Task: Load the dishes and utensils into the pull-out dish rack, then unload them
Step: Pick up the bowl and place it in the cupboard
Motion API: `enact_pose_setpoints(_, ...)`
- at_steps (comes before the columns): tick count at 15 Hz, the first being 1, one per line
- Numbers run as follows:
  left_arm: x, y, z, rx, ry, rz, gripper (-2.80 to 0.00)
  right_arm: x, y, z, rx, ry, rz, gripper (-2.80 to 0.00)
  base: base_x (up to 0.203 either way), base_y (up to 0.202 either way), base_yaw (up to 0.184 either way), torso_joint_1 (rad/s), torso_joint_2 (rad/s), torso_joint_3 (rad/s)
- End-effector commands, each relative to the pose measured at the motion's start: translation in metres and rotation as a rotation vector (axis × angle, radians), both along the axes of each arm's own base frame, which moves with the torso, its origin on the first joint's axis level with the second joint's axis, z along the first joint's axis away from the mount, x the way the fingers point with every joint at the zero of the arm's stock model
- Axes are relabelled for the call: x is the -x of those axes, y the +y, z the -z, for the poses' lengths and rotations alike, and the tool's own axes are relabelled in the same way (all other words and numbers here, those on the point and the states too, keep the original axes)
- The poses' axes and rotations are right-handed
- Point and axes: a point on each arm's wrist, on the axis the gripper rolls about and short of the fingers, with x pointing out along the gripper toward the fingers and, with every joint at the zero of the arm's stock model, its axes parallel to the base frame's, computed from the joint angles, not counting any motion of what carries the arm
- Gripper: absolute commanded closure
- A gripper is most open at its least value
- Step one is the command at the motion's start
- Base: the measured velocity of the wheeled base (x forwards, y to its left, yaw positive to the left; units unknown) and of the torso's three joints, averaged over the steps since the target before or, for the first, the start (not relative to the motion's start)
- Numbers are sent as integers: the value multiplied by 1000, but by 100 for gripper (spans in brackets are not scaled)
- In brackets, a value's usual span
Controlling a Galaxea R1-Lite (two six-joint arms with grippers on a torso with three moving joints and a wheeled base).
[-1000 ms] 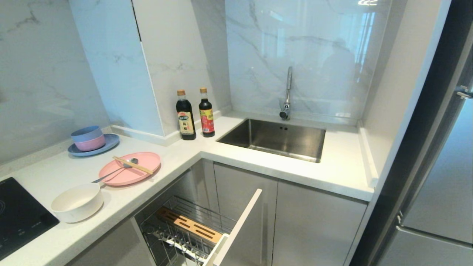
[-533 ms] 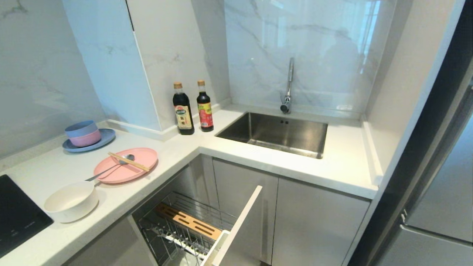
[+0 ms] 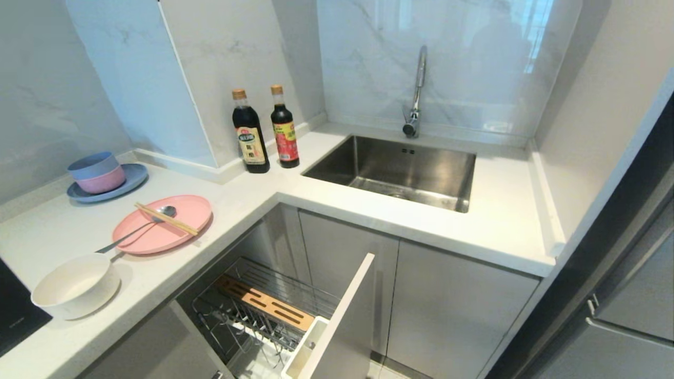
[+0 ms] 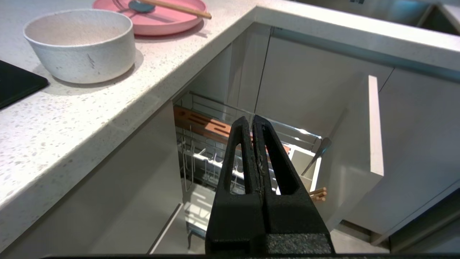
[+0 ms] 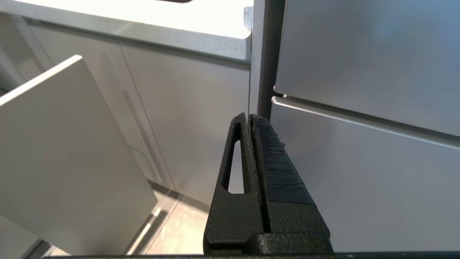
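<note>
The cream-white bowl stands near the counter's front edge. Behind it lies the pink plate with the chopsticks and the grey spoon across it. Under the counter the pull-out dish rack is drawn out, showing its wooden strip and white utensil cup. My left gripper is shut and empty, hanging before the rack and below the counter edge. My right gripper is shut and empty, facing the cabinet doors. Neither arm shows in the head view.
A blue plate with stacked bowls and two dark bottles stand at the back. The steel sink lies to the right and a black cooktop to the left. The rack's front panel juts out. Wooden stick ends poke from the cup.
The head view has tilted downward, so the whole scene has shifted and more of the rack and its white cup shows. Nothing on the counter has moved.
</note>
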Motion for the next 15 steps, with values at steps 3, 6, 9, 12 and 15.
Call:
enact_pose_setpoints(3, 0, 0, 0, 1, 2, 0, 0, 0, 0, 0, 0, 2, -1, 0, 0, 0, 0, 3, 2, -200)
enact_pose_setpoints(6, 0, 0, 0, 1, 2, 0, 0, 0, 0, 0, 0, 2, -1, 0, 0, 0, 0, 2, 6, -204)
enact_pose_setpoints(9, 0, 0, 0, 1, 1, 0, 0, 0, 0, 0, 0, 2, -1, 0, 0, 0, 0, 2, 1, -197)
enact_pose_setpoints(12, 0, 0, 0, 1, 2, 0, 0, 0, 0, 0, 0, 2, -1, 0, 0, 0, 0, 3, 3, -195)
enact_pose_setpoints(15, 0, 0, 0, 1, 0, 0, 0, 0, 0, 0, 0, 2, -1, 0, 0, 0, 0, 2, 2, -201)
